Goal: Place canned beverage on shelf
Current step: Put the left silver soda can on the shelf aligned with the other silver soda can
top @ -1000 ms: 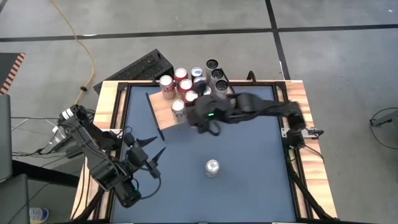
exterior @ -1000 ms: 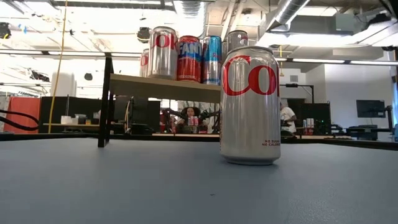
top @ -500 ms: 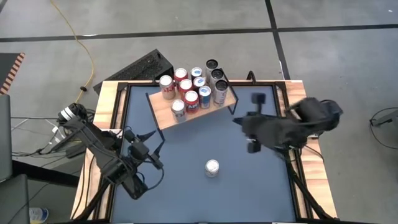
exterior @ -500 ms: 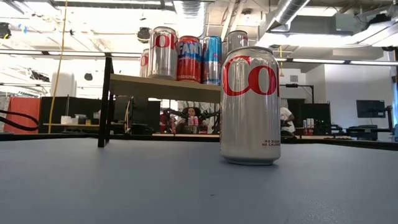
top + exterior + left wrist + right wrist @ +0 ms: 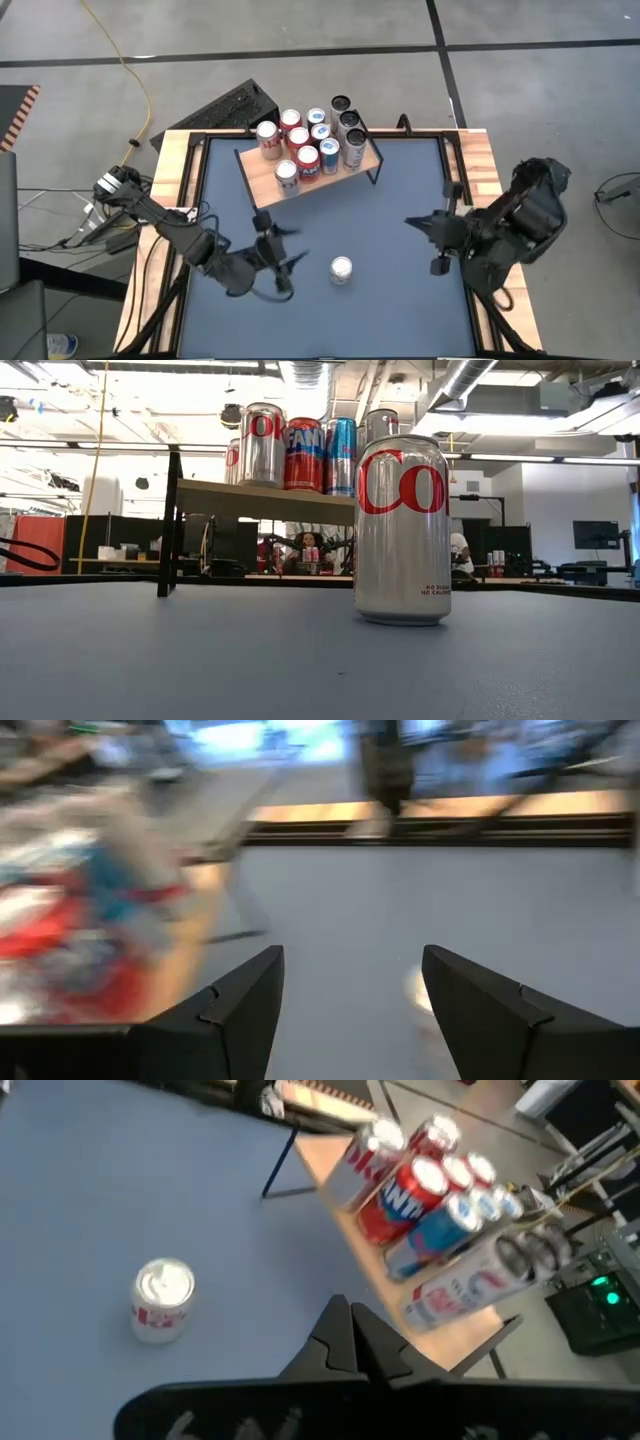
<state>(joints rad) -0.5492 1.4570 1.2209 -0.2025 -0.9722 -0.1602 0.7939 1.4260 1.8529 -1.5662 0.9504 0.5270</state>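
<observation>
Shelf (image 5: 262, 178), wooden board on thin black legs, sits at far side of the blue table (image 5: 400, 310) w/ a cluster of cans (image 5: 312, 140) on top, taking up most of its right part. Left gripper (image 5: 277, 254) hovers over the table nearer than the shelf, just left of the lone can, fingers (image 5: 480, 1010) apart & empty. Right gripper (image 5: 425, 226) is well to the shelf's right-near side, by the table's right edge, fingers pressed together, nothing in them. Loose silver-and-red can (image 5: 341, 270) stands upright on the table, well apart from the shelf on its near side, btwn the two grippers, touched by neither.
</observation>
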